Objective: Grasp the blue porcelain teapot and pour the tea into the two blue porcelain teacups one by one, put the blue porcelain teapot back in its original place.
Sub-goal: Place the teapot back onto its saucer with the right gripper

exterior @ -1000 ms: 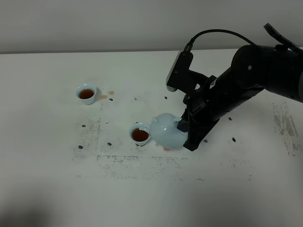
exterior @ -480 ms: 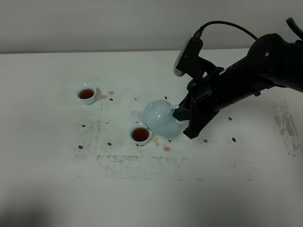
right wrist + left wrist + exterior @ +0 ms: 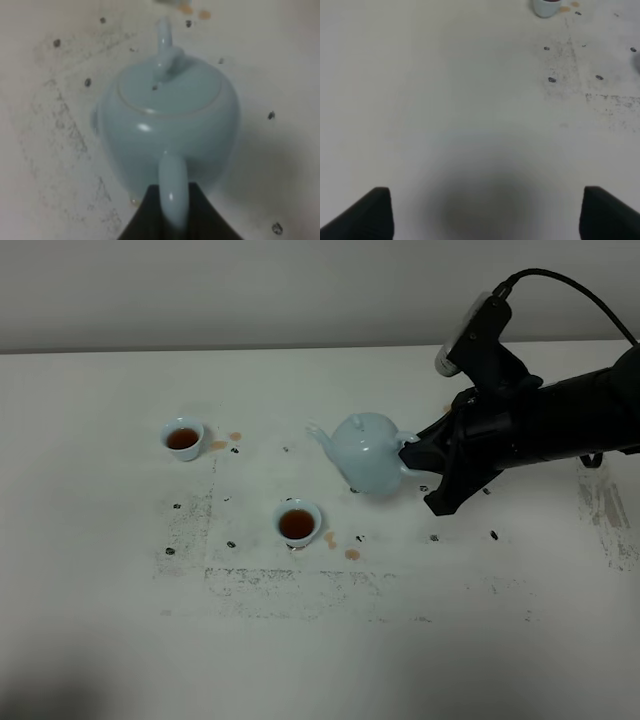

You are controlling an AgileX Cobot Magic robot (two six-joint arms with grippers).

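Note:
The pale blue teapot (image 3: 367,451) is held upright well above the table, right of centre, spout pointing left. My right gripper (image 3: 412,452) is shut on its loop handle (image 3: 172,192); the wrist view shows the lid and knob (image 3: 167,62) from behind. One blue teacup (image 3: 298,522) with reddish-brown tea (image 3: 297,525) stands in front and left of the teapot. The second teacup (image 3: 183,438), also holding tea, stands at the far left and shows in the left wrist view (image 3: 546,6). My left gripper (image 3: 485,210) is open over bare table, out of the high view.
Small tea drops (image 3: 351,553) lie on the white table (image 3: 320,640) beside the near cup, and more (image 3: 226,442) by the far cup. Dark specks and scuffed grey marks (image 3: 190,520) dot the table. A grey wall runs along the back.
My right gripper has tipped the teapot back upright from over the near cup and carried it right and toward the back. Both cups hold tea and have not moved.

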